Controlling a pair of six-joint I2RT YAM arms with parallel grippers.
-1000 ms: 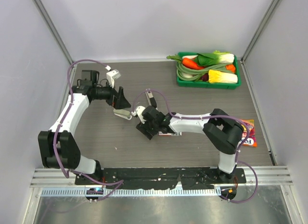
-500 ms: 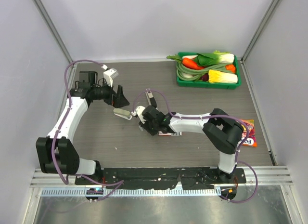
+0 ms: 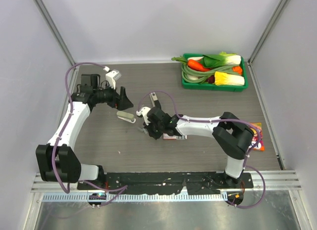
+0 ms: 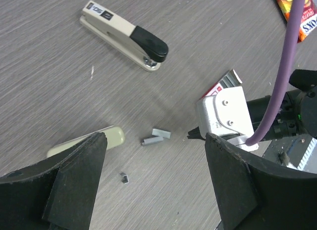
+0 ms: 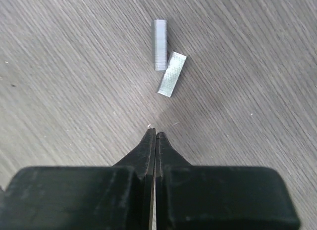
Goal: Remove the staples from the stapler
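Note:
The stapler [image 3: 126, 116], pale olive-grey, lies flat on the table; the left wrist view shows its end [image 4: 110, 139] poking out from behind one finger. Two short silver strips of staples [image 4: 156, 136] lie loose on the wood beside it, and a tiny piece [image 4: 124, 178] lies nearer. My left gripper [image 3: 122, 98] hovers just behind the stapler, open [image 4: 154, 138] and holding nothing. My right gripper [image 3: 144, 129] is shut and empty, its tips [image 5: 155, 133] just short of the two staples strips [image 5: 166, 66].
A second stapler [image 4: 124, 34], beige with a black end, lies farther back [image 3: 154, 99]. A pink-and-white box [image 4: 224, 85] sits under the right arm. A green tray [image 3: 184, 81] of vegetables stands at the back right, an orange packet [image 3: 256, 141] at the right edge.
My right gripper has closed from open, empty, near the staples. My left gripper has barely moved and is still just behind the stapler, which stays on the table.

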